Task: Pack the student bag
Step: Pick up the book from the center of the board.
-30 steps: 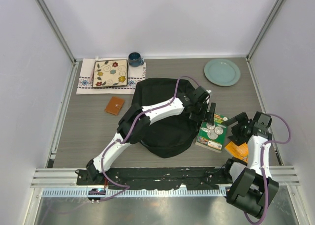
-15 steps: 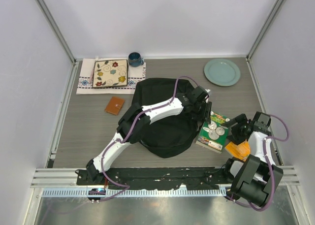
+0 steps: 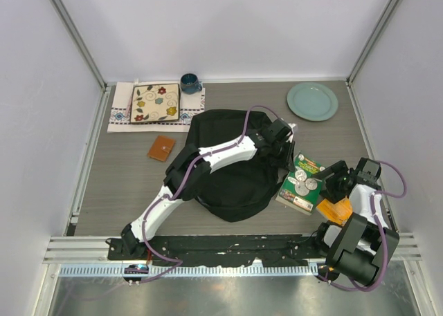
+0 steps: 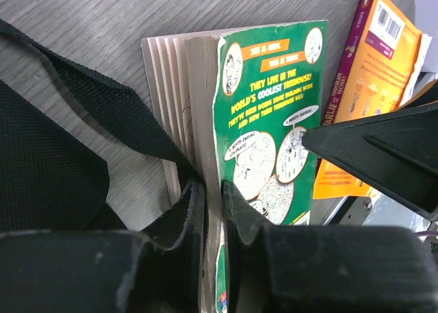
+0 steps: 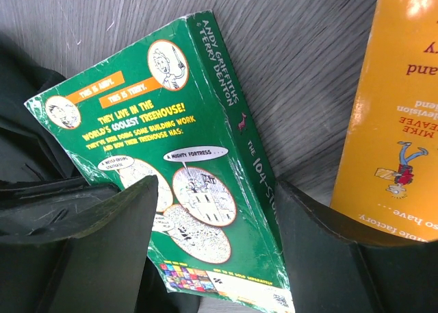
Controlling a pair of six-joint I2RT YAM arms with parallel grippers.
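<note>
Lying flat at the middle of the desk: student bag. At its right edge, left gripper, jaws narrowed onto the page edge of green paperback, black strap alongside. Further right, right gripper, jaws spread wide astride the paperback's spine side, gripping nothing. Rightmost, orange book, just beside the paperback.

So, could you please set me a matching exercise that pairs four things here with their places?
Things:
1 plate
2 mug
3 green book
4 orange book

Places:
A right beside the backpack, on its right
B far right corner
C front right, nearest the arms' bases
D far edge, next to the flowered board

Pairs: 1-B, 2-D, 3-A, 4-C
</note>
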